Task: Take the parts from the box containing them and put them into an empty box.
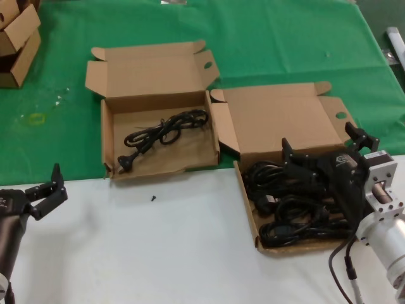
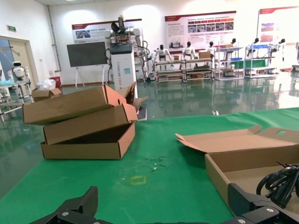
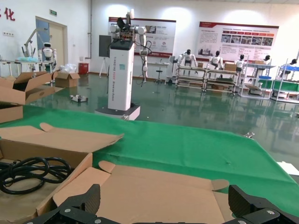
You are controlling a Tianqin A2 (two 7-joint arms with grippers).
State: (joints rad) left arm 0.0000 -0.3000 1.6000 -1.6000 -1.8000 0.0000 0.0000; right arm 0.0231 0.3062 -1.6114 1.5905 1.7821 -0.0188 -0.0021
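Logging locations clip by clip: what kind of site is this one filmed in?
Most likely a robotics lab or demonstration hall. Beyond the green-covered table stands a white pedestal robot, shelving racks hold humanoid figures, and display posters line the far wall over a glossy green floor.

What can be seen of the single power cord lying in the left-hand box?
The cord is thin, glossy black, loosely coiled in loops, with a moulded plug at its near-left end. It lies flat and diagonal on the floor of the open brown cardboard box, alone there, from the front-left corner toward the back right. No gripper touches it. The left wrist view shows part of its loops.
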